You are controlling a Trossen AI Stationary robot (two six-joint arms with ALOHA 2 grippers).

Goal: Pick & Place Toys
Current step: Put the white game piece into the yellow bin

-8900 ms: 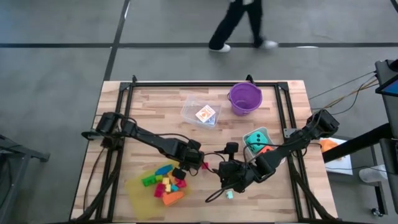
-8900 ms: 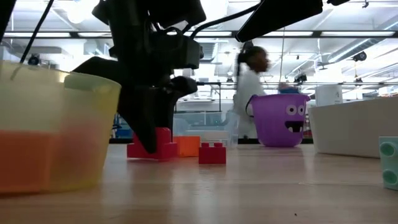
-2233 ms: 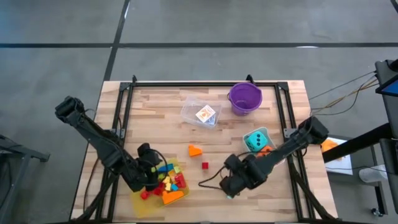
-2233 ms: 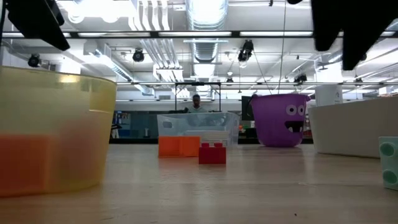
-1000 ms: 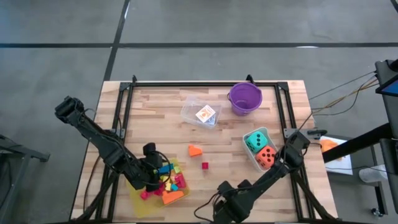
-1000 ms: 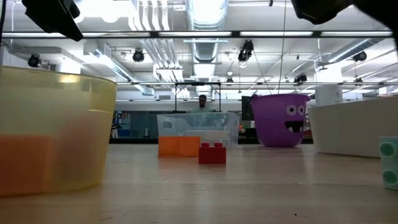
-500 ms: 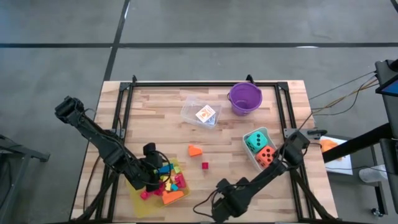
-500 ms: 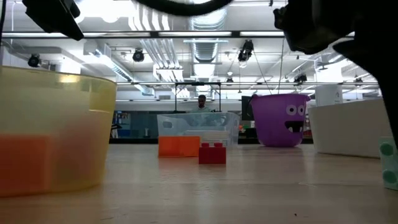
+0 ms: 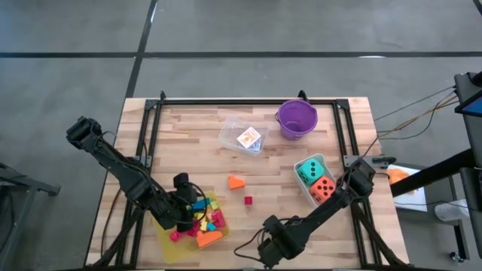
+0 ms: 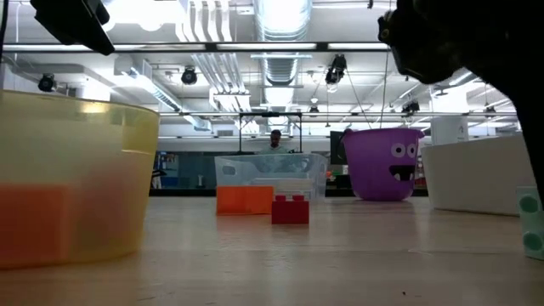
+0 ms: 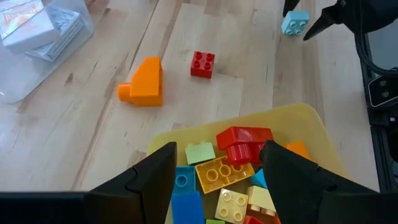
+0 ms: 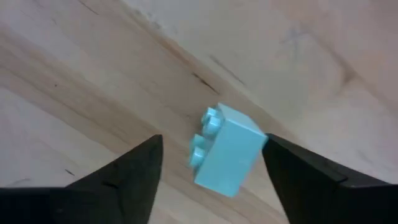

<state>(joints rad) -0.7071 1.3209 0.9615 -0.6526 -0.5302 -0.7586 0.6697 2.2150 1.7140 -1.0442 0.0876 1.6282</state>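
Our left arm reaches in from the table's left edge, its left gripper (image 9: 188, 213) near the front edge with fingers (image 11: 149, 177) parted. Our right gripper (image 9: 273, 245) sits low at the front edge, fingers (image 12: 124, 174) apart.

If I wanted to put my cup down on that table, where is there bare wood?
Bare wood lies along the far left, between the table's frame and the clear tub, and mid-table beyond the orange wedge and red brick. The yellow tray, dice bin and purple bucket crowd the near-left and right side.
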